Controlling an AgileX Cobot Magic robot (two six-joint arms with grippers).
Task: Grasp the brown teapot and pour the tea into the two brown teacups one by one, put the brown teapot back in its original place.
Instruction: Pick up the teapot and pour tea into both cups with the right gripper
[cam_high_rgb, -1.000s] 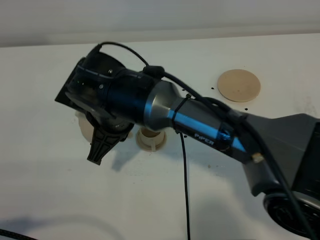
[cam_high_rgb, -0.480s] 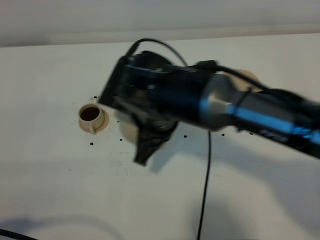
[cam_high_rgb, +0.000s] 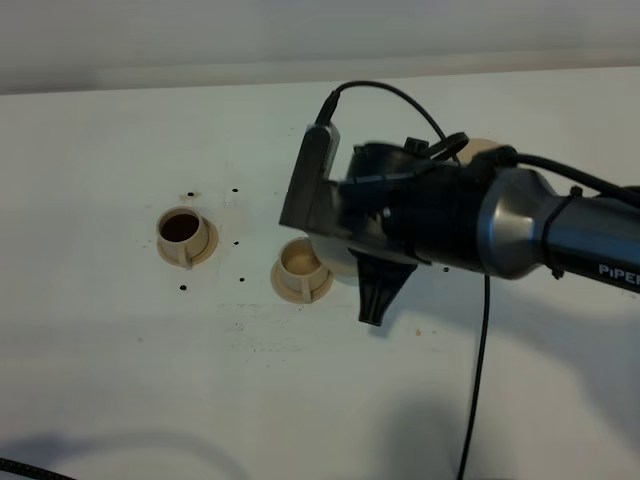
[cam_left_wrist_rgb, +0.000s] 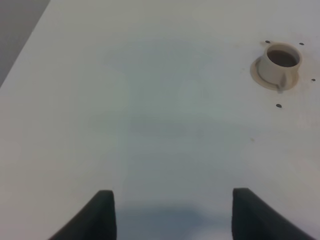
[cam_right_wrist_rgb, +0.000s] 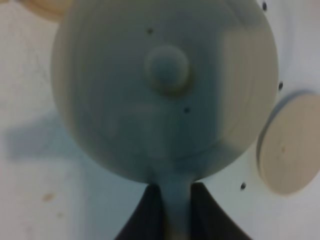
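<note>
Over the middle of the worktop the right arm reaches in level from the right. Its right jaws point down, clamped on the handle of the brown teapot, between the paler teacup and the coaster. The left jaws hang apart, empty.

The round tan teapot, lid on, is held by its handle in the right gripper, near the coaster. The left cup looks dark inside and the other cup pale; both stand upright.
</note>
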